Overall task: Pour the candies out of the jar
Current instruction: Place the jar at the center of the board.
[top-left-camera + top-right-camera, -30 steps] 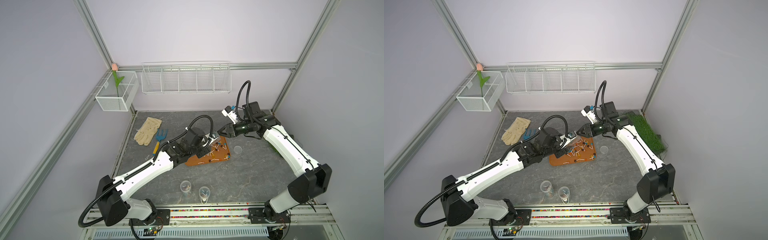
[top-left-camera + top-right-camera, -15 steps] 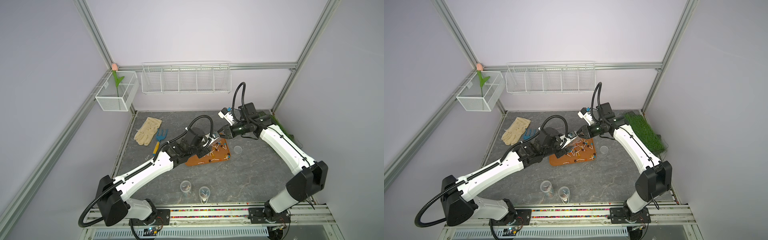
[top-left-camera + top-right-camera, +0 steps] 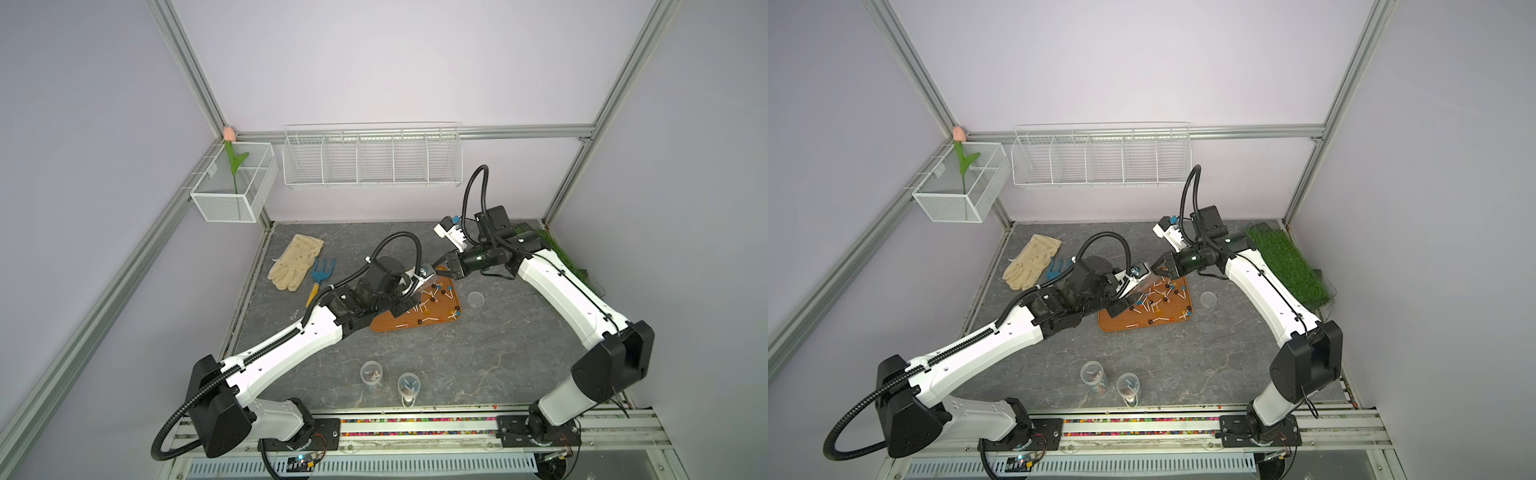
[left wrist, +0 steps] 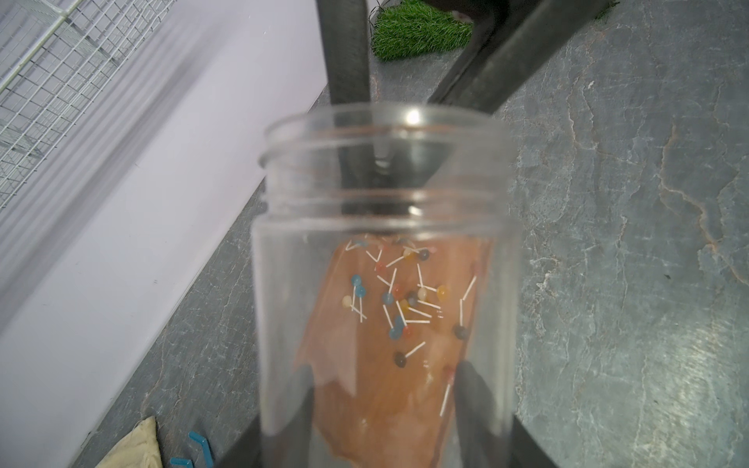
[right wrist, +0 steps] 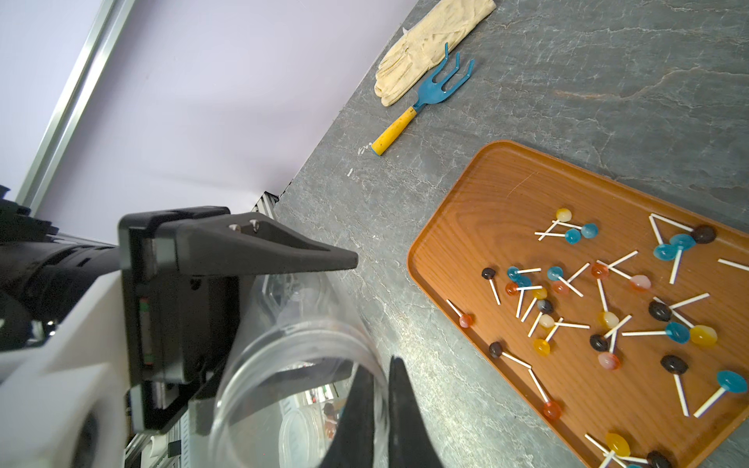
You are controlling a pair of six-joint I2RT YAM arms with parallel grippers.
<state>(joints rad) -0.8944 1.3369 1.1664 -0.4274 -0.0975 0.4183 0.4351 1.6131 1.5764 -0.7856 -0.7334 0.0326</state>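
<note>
My left gripper [image 4: 385, 405] is shut on a clear jar [image 4: 385, 243], which lies on its side above an orange-brown tray [image 3: 415, 328]. The right gripper [image 5: 381, 372] is shut on the jar [image 5: 300, 364] at its rim, one finger inside the mouth and one outside. Many candies [image 5: 608, 300] lie scattered on the tray [image 5: 486, 194]; they also show through the jar wall in the left wrist view. In the right wrist view no candy shows inside the jar. Both top views show the two grippers [image 3: 405, 297] [image 3: 440, 270] meeting over the tray [image 3: 1121, 324].
A clear lid [image 3: 475, 299] lies on the table right of the tray. Two small clear cups [image 3: 371, 372] [image 3: 408, 384] stand near the front edge. A cream glove [image 3: 296, 262] and a blue garden fork [image 3: 320, 272] lie at the back left. Green turf [image 3: 1287, 262] lies along the right wall.
The right gripper has shut on the jar's rim. The left arm and the jar have stayed in place.
</note>
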